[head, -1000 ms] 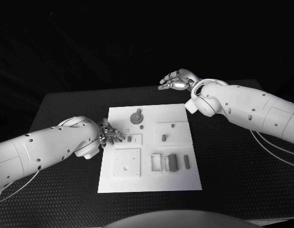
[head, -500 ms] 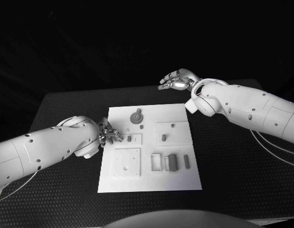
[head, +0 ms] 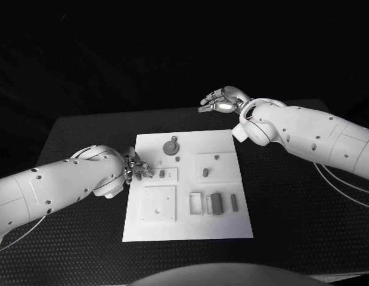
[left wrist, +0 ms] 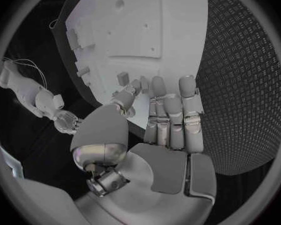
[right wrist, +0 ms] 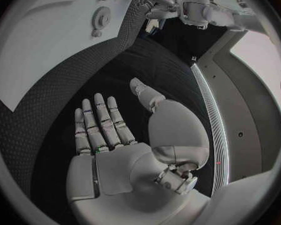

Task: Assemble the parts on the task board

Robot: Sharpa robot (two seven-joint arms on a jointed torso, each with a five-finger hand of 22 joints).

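The white task board (head: 188, 185) is seen lying in the middle of the black table (head: 296, 208), with grey parts spread across it. A round, gear-like part (head: 172, 146) is set near the board's far edge, a small peg (head: 205, 173) is stood in a square recess toward the right, and several upright blocks (head: 214, 203) are grouped in the near right area beside a flat square plate (head: 159, 204).

The left hand (head: 136, 168) is held at the board's left edge, level with a small part (head: 163, 174) in a shallow recess — its fingers (left wrist: 158, 83) are curled in over the board's rim, just beside that piece. From the left wrist view the thumb is seen curled toward the fingers, with a small grey piece between their tips; whether the fingertips are actually touching the board cannot be told.

The right hand (head: 224, 100) is raised beyond the board's far right corner, well apart from every part. In the right wrist view its palm (right wrist: 115, 170) is shown turned open above the table, fingers (right wrist: 97, 122) extended side by side and the thumb spread away — nothing is held. The gear-like part (right wrist: 100, 18) is visible from there on the board, well apart from the hand.
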